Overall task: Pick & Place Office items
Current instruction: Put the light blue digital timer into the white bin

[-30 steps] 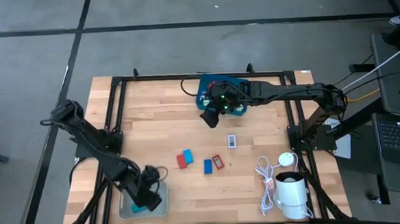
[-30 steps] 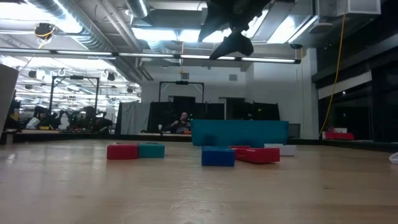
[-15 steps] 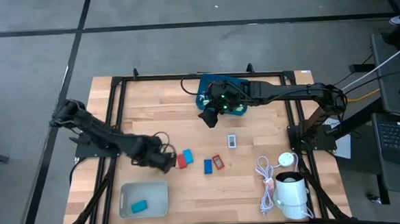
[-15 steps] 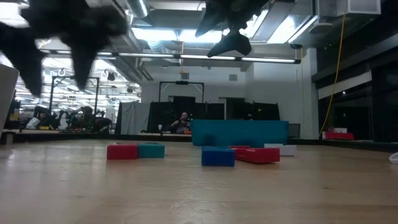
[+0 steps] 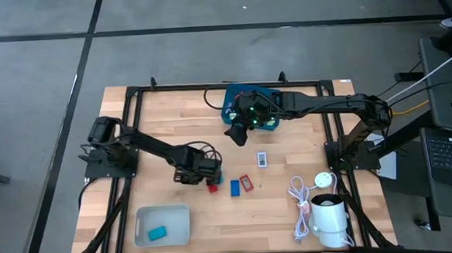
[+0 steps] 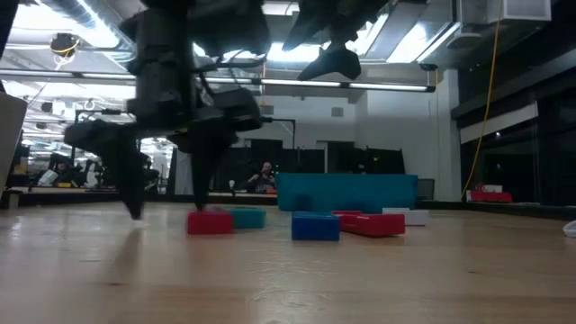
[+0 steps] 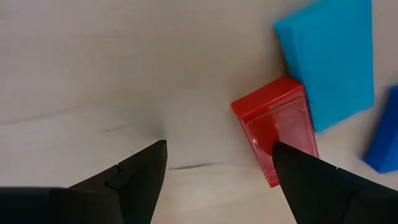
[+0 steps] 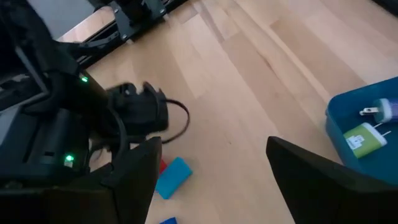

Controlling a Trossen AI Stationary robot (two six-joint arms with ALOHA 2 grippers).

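Note:
My left gripper [image 5: 205, 178] is open and low over the table's middle, pointing down. One finger stands on bare wood, the other at the red piece [image 7: 277, 127]. A light-blue piece [image 7: 326, 62] lies against the red one, and a dark-blue piece [image 5: 235, 188] lies just to the right. A flat red piece [image 5: 246, 183] and a white piece [image 5: 262, 159] lie flat farther right. My right gripper [image 5: 236, 134] hangs open and empty beside the blue bin [image 5: 252, 109]. In the low view the left gripper [image 6: 168, 211] has come down at the red piece [image 6: 209, 222]. My left gripper is open and comes from above, pointing down. The tip of one finger [image 7: 292, 168] meets the top face of the red piece near one end [image 7: 273, 140]. The other finger is clear of it over bare wood. The piece lies flat on the table.
A grey tray [image 5: 181, 222] at the near left holds one teal piece [image 5: 157, 233]. A coiled white cable [image 5: 298, 208] and a white cylinder [image 5: 329, 214] sit at the near right. The blue bin holds charger plugs [image 8: 364, 137]. Bare wood lies left of the pieces.
My left arm swung from over the grey tray toward the table's middle and came down at the red piece. The red and light-blue pieces slid a little toward the right. A teal piece shows lying in the tray.

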